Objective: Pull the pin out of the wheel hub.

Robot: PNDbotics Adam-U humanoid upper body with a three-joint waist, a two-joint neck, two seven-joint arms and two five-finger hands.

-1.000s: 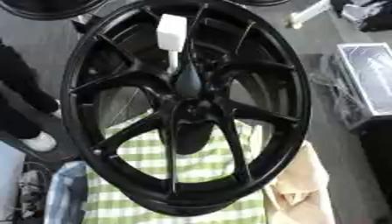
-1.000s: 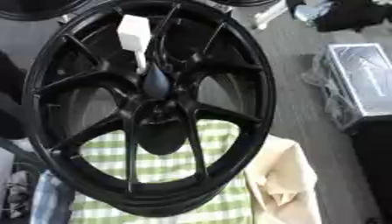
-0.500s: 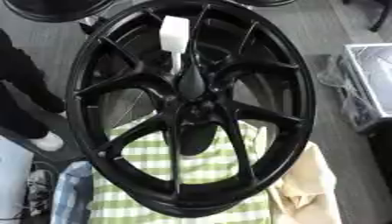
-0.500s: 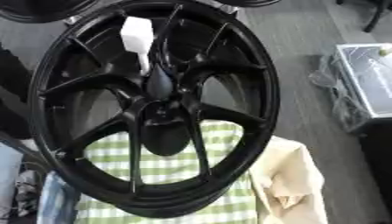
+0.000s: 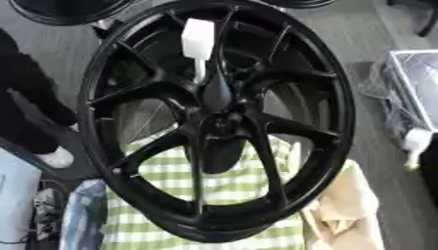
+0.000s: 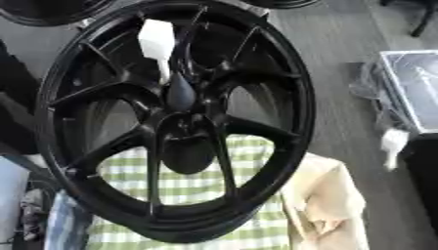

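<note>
pin (image 5: 198,46): white, blocky head on a thin stem, sticking up out of the centre of the wheel; i see it still seated, stem running down to the dark hub cap.
wheel (image 5: 334,97): big black spoked rim, lying tilted toward my camera, resting on a green checked cloth (image 5: 231,185) with a tan cloth (image 5: 351,205) bunched at its lower right.
hub (image 5: 215,93): dark on dark, so i can't tell where the stem enters or how deep it sits.
hands: only the right one's white fingertip shows, at the right side of both eye views, so i cannot tell the state of the fingers; nothing is on the pin at this moment.
risk, approach: i have to bring a hand in from the edge of the frame over the rim, and a forearm could clip the near edge and rock the wheel, since it sits askew on soft cloth.
risk, grasp: the head looks smooth and squarish; pinching it off-centre could let it twist or slip out.
risk, pull: if i draw sideways instead of along the stem, i judge it may bind in the hub or drag the wheel with it.
risk, clutter: another rim (image 5: 64,10) sits just beyond at the top left, tight for the left arm.
</note>
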